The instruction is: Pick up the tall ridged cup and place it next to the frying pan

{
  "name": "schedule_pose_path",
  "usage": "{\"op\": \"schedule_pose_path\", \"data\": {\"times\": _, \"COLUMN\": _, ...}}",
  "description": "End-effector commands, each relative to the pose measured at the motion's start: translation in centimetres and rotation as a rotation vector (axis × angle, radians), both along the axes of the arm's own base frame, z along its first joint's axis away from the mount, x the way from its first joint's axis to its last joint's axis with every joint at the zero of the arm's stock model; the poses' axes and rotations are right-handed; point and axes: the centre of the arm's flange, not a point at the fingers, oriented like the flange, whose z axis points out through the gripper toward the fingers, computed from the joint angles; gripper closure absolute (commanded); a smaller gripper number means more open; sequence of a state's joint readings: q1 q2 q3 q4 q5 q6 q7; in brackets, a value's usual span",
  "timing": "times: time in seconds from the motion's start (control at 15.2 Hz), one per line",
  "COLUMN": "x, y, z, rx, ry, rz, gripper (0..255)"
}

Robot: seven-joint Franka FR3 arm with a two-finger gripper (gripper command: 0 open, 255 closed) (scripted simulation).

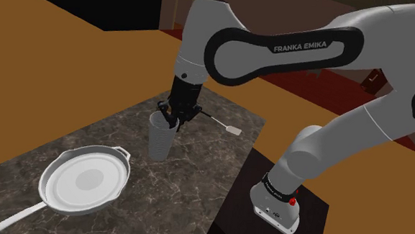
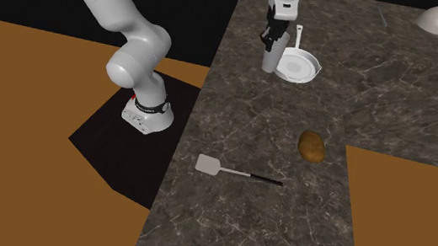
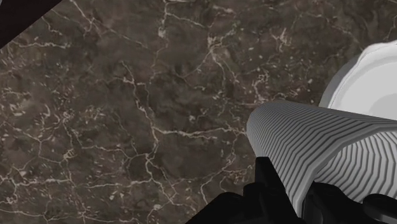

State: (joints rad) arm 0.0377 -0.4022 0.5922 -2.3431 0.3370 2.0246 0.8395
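The gripper (image 1: 178, 116) is closed on the tall ridged cup (image 1: 160, 138), gripping it at the rim; in the wrist view its black fingers clasp the ribbed grey wall. The cup hangs upright just beside the frying pan (image 1: 83, 181), at the side of the pan away from its long handle, and apart from the pan's rim. Picking up looks done, and the cup seems already carried to its place. I cannot tell whether its base rests on the dark marbled surface (image 1: 196, 178) by the pan. What remains, I judge, is to set it down, release it and withdraw.
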Motion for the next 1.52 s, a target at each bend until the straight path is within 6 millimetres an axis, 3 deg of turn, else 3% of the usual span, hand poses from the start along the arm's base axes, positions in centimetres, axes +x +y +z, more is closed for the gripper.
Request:
{"op": "schedule_pose_path", "data": {"times": 0.0, "x": 0.1, "y": -0.1, "z": -1.0, "rx": 0.000, "ry": -0.001, "rz": 0.000, "gripper": 255}}
{"op": "schedule_pose_path", "data": {"times": 0.79, "x": 0.1, "y": -0.1, "z": -7.8, "rx": 0.000, "ry": -0.001, "rz": 0.000, "gripper": 255}}
{"op": "schedule_pose_path", "data": {"times": 1.32, "x": 0.1, "y": -0.1, "z": -7.8, "rx": 0.000, "ry": -0.001, "rz": 0.000, "gripper": 255}}
{"op": "schedule_pose_path", "data": {"times": 1.39, "x": 0.1, "y": -0.1, "z": -7.8, "rx": 0.000, "ry": -0.001, "rz": 0.000, "gripper": 0}}
{"op": "schedule_pose_path", "data": {"times": 1.45, "x": 0.1, "y": -0.1, "z": -7.8, "rx": 0.000, "ry": -0.001, "rz": 0.000, "gripper": 0}}
